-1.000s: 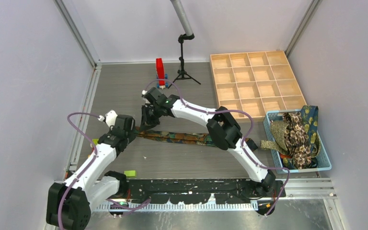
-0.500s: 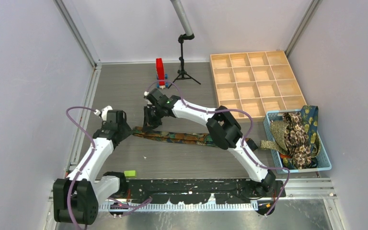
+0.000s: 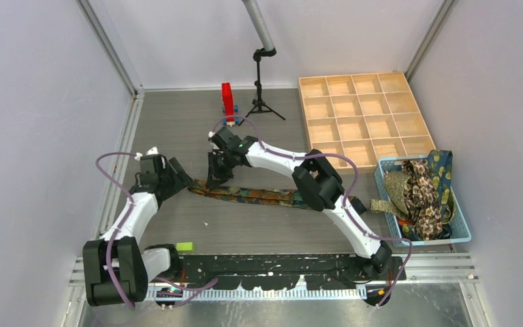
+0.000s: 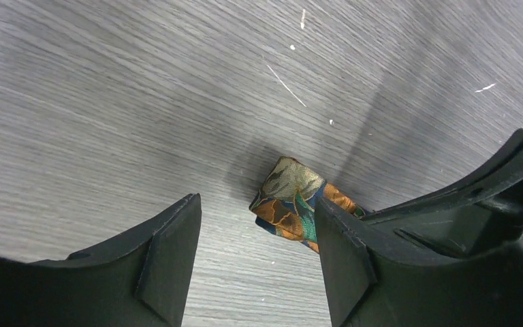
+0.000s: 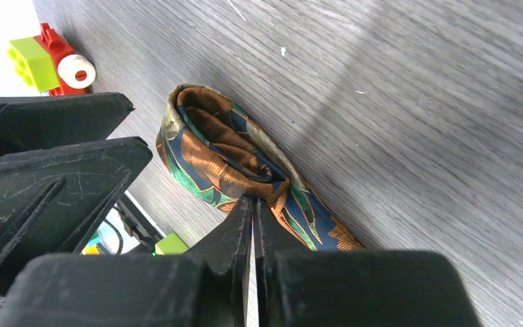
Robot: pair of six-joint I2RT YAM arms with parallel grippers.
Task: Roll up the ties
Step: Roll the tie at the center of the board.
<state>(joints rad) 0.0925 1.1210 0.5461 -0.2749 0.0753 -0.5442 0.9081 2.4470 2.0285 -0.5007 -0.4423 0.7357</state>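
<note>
Left of centre I am hovering my left end effector (image 4: 257, 204) wide and empty just beside the folded end of the tie (image 3: 259, 195) lying across the desk (image 3: 245, 231), while my right end effector (image 5: 252, 204) is pinching that fold narrow, so I am judging the left should grip squarely before the right releases.

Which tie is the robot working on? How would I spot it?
On the grey table, left of the blue basket heaped with ties, one tie lies stretched flat across the middle. Unlike the heaped ones, it lies alone, orange, teal and navy, its left end folded over and pinched by the right gripper.
</note>
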